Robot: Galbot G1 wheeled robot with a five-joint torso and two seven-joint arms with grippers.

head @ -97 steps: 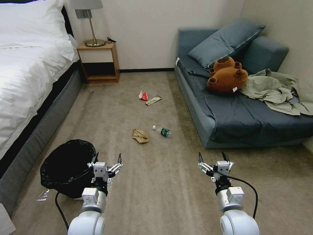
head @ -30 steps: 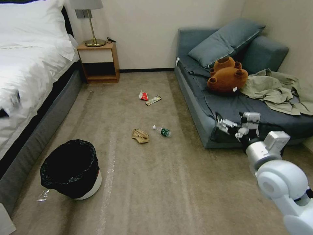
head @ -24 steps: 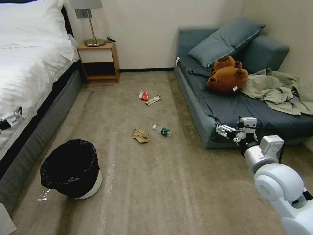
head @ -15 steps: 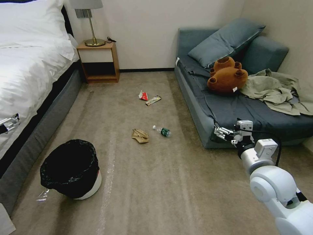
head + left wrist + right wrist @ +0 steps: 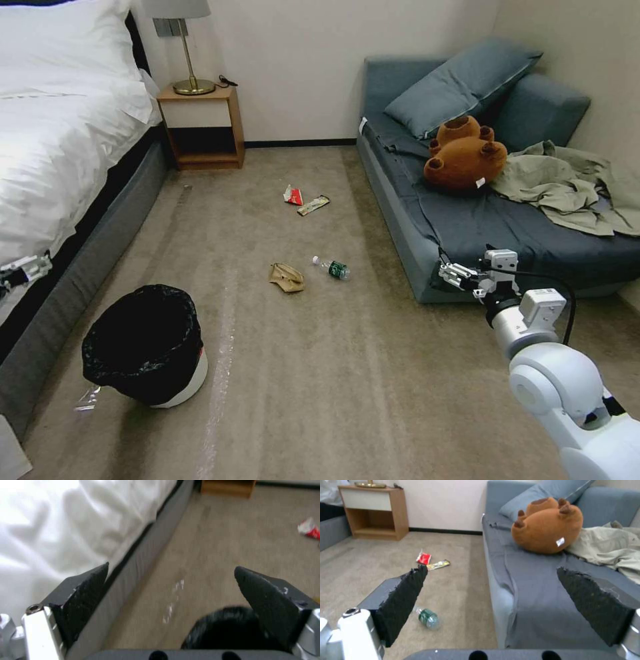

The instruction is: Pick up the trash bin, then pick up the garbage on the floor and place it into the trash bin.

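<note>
The trash bin (image 5: 143, 341), white with a black bag liner, stands upright on the carpet at the lower left, beside the bed. The garbage lies mid-floor: a crumpled tan paper bag (image 5: 287, 277), a clear bottle (image 5: 333, 268) with a green label, a red-white wrapper (image 5: 293, 195) and a yellowish wrapper (image 5: 313, 205). My left gripper (image 5: 23, 272) hangs open at the far left against the bed's side, above and left of the bin (image 5: 230, 627). My right gripper (image 5: 457, 272) is open in front of the sofa's front edge, right of the bottle (image 5: 428, 618).
A white bed (image 5: 60, 140) runs along the left and a blue-grey sofa (image 5: 467, 227) along the right, carrying a brown plush bear (image 5: 465, 155), a pillow and an olive garment. A wooden nightstand (image 5: 203, 127) with a lamp stands at the back wall. Open carpet lies between.
Both arms have swung outward from the front centre. Both grippers have also risen.
</note>
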